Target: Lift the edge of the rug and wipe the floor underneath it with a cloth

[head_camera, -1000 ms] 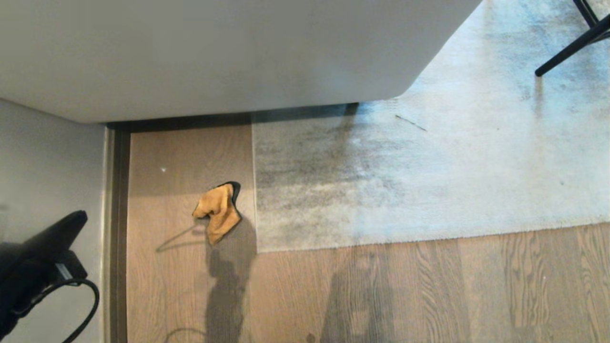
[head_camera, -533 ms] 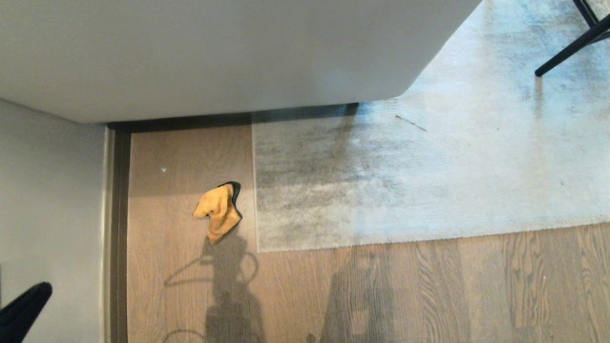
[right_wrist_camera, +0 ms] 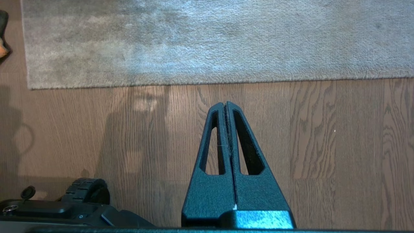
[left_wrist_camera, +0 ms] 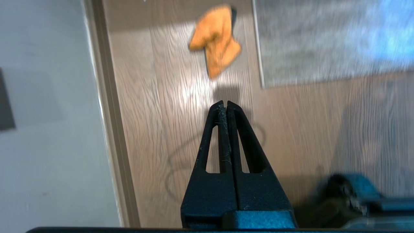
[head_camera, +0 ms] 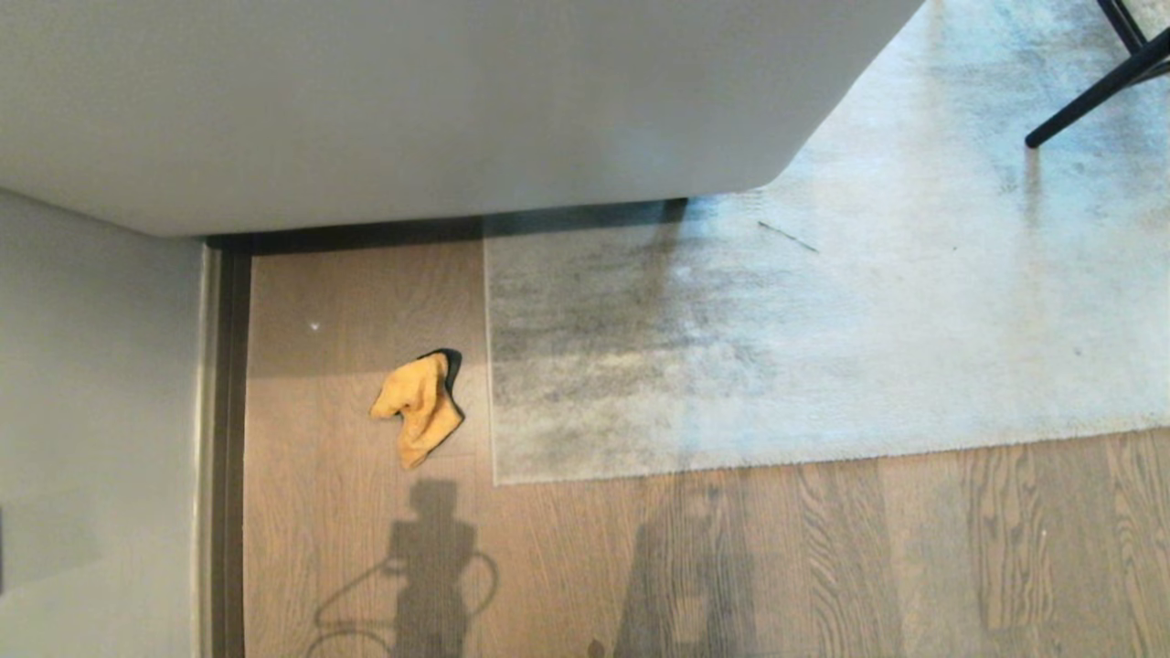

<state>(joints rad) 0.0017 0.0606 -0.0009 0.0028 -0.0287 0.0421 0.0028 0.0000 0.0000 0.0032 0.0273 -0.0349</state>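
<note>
Cloth: the cloth point(head_camera: 419, 408) lies crumpled on the floor point(head_camera: 366, 548), mustard face up with a dark edge showing, just beside the rug's side border and a little short of its corner; nothing holds it.
Rug edge: the rug edge point(head_camera: 493, 402) lies flat on the planks along both borders and at the square corner; no part is lifted.
Left gripper: the left gripper point(left_wrist_camera: 224, 104) hangs above bare floor, short of the cloth, fingers pressed together with nothing between them but a few stray fibres.
Right gripper: the right gripper point(right_wrist_camera: 225, 104) hangs over the planks in front of the rug's near border, apart from it, fingers closed and empty.
Head view: neither arm shows there, only their shadows on the floor.
Progress: judging by how things lie, either nothing has begun or the work is over and the arms are parked; the pictures do not settle which.
Left to do, if unstarted: pick up the cloth, raise the edge, wipe beneath.
</note>
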